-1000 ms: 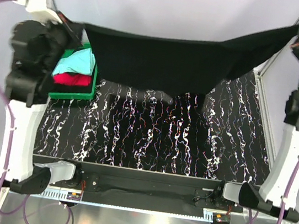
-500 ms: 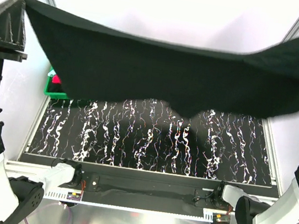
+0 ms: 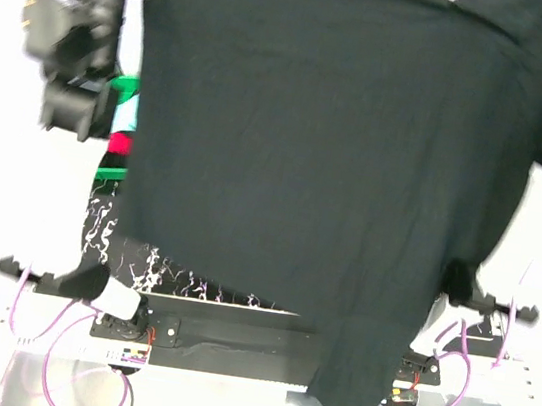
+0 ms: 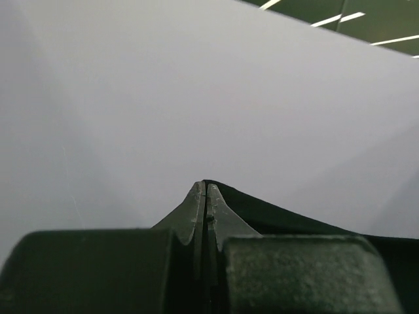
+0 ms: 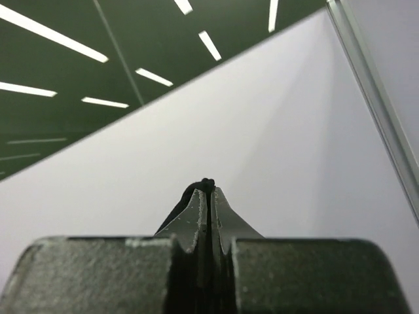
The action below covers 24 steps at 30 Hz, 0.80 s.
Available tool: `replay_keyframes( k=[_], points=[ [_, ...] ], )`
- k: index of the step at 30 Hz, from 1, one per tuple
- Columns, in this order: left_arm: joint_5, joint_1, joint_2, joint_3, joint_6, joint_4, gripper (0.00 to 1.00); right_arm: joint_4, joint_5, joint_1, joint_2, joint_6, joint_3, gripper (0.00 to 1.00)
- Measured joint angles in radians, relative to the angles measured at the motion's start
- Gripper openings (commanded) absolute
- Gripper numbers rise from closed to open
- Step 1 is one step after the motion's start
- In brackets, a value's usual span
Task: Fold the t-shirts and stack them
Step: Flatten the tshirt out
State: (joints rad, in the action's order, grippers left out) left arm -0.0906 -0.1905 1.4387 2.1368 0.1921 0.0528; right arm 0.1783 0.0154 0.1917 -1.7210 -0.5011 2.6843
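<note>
Top external: black tee hangs spread — left tool, right tool pinch it.

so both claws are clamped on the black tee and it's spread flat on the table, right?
Not flat on the table. The left claw and the right claw are both clamped on the black tee, but it hangs in the air between them, above the table. The top view shows it draped in front of the camera.
</note>
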Motion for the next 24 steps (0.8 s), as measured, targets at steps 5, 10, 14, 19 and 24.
replay_keyframes(
  k=[5, 10, 14, 19, 24],
  points=[
    [-0.069, 0.000, 0.227, 0.137, 0.008, -0.082, 0.00, 0.013, 0.011, 0.000, -0.211, -0.005, 0.111, 0.00],
    [-0.067, 0.047, 0.370, 0.267, 0.103, -0.149, 0.00, -0.011, 0.030, 0.000, -0.238, -0.037, 0.112, 0.00],
    [-0.055, 0.086, 0.386, 0.279, 0.175, -0.188, 0.00, -0.080, 0.029, -0.004, -0.229, -0.050, 0.134, 0.00],
    [-0.029, 0.101, 0.330, 0.181, 0.211, -0.218, 0.00, -0.101, 0.024, -0.005, -0.127, -0.049, 0.016, 0.00],
    [-0.011, 0.108, 0.114, -0.221, 0.235, -0.217, 0.00, -0.025, -0.010, -0.004, 0.098, -0.049, -0.341, 0.00]
  ],
)
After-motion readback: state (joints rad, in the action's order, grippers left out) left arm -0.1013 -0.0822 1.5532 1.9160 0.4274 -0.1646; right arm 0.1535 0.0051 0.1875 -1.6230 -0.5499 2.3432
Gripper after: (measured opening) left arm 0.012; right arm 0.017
